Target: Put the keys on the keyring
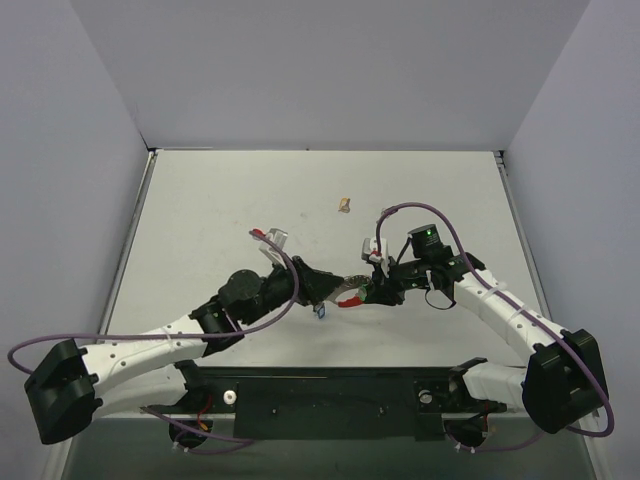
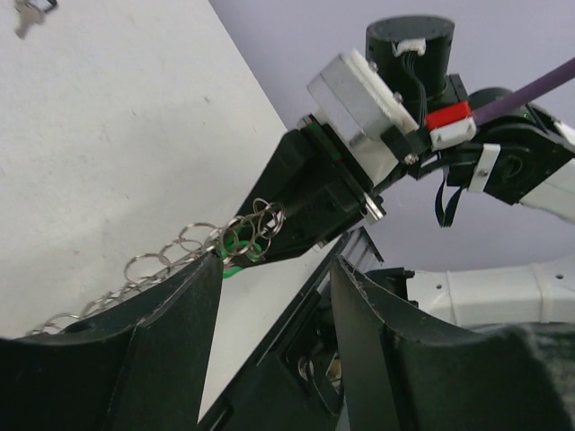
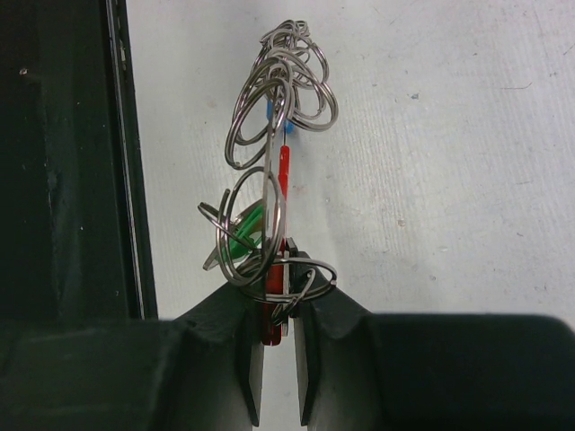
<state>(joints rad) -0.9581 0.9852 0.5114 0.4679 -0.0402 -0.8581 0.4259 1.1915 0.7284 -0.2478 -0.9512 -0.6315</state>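
Observation:
The keyring (image 3: 274, 117) is a chain of linked silver rings with red, green and blue bits among them. My right gripper (image 3: 278, 296) is shut on its upper end, pinching a red tag (image 3: 275, 314) and a ring. In the top view both grippers meet at mid-table, with the chain (image 1: 352, 283) hanging between them. My left gripper (image 2: 277, 265) is open and holds nothing. The rings (image 2: 171, 256) run past the outside of its left finger (image 2: 180, 332). A loose key lies apart on the table, behind the right gripper (image 1: 378, 290).
A small tan lump (image 1: 344, 206) lies farther back on the white table (image 1: 200, 220). The black base bar (image 1: 330, 395) runs along the near edge. Purple cables (image 1: 400, 210) loop over both arms. Grey walls close in the sides and back.

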